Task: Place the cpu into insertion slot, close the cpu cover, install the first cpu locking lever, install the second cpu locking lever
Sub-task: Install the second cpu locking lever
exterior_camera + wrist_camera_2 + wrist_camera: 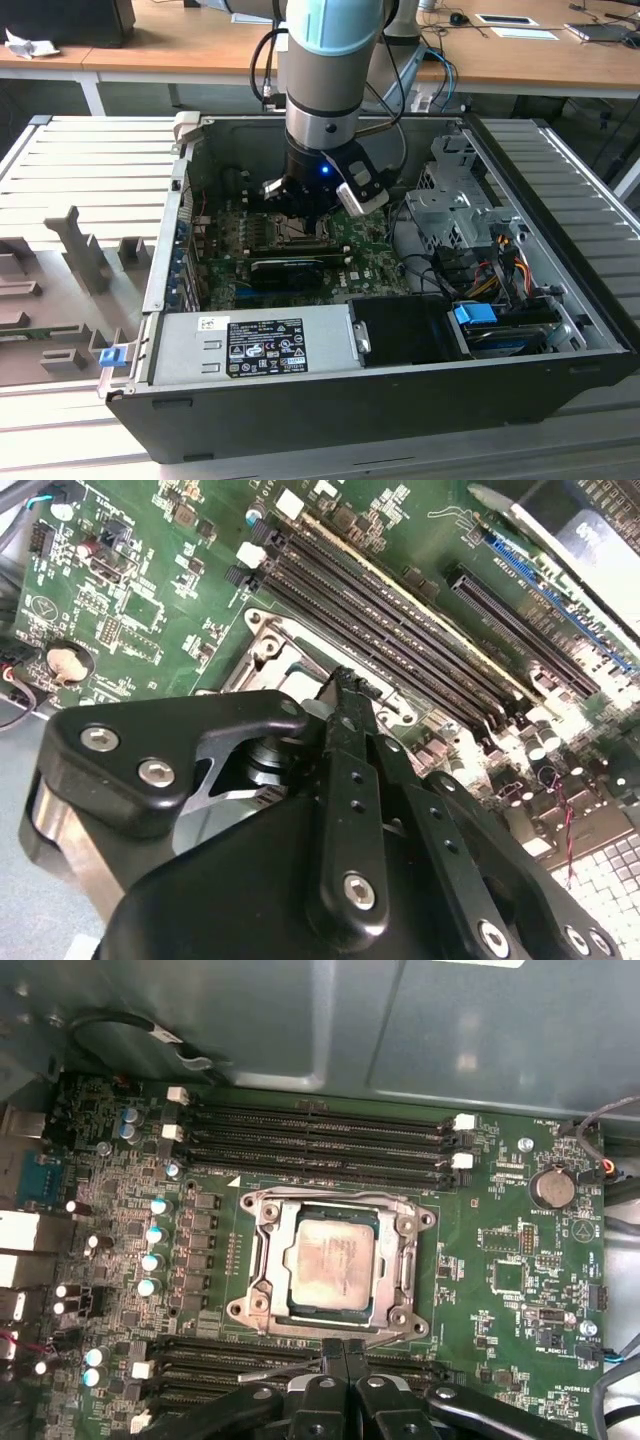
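The open computer case lies on its side with the green motherboard facing up, and the robot arm reaches straight down into it over the board's middle. In the first wrist view the insertion slot sits at the board's centre, with memory slots at its 12 o'clock and more long black slots at 6 o'clock. The cpu already lies flat inside the socket, pale metal top showing, and the cpu cover appears folded down around it, its window framing the chip. So the seating looks done and the cover looks closed; the work in hand is most likely the first locking lever. A thin metal rod lies along the socket's 6 o'clock edge, just by the gripper, whose fingertips stand pressed together with nothing visibly between them, poised at that edge. Whether they touch the rod I cannot tell. The lever calls for a sideways push and a press down under its catch, with little room beside the slots.
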{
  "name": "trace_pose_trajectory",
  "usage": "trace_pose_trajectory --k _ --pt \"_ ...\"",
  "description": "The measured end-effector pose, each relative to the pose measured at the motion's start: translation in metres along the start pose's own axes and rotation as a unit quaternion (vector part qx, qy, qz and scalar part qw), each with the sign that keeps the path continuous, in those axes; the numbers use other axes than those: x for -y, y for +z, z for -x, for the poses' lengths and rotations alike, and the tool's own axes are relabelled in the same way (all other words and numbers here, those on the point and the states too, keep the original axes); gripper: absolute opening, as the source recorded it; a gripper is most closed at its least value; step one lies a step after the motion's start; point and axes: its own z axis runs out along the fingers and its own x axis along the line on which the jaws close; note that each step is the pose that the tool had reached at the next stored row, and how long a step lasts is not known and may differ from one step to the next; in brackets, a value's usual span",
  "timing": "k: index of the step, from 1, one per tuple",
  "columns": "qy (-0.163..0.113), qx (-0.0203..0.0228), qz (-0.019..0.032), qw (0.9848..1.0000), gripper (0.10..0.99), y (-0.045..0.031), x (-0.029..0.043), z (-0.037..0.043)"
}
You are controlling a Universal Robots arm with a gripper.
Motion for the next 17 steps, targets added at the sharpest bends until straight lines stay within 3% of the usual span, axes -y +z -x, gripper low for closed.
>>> trace_pose_trajectory --k 13,14,15,17 --pt "-0.002 -0.0002 0.0020 1.0000 0.106 0.0036 0.0033 -0.0039" --pt "-0.002 -0.0001 0.0030 1.0000 0.106 0.0043 0.0032 -0.0061" --pt "-0.003 0.0002 0.0066 1.0000 0.106 0.0056 0.0024 -0.0179" --pt "-0.003 0.0004 0.0090 1.0000 0.106 0.0065 0.0031 -0.0211"
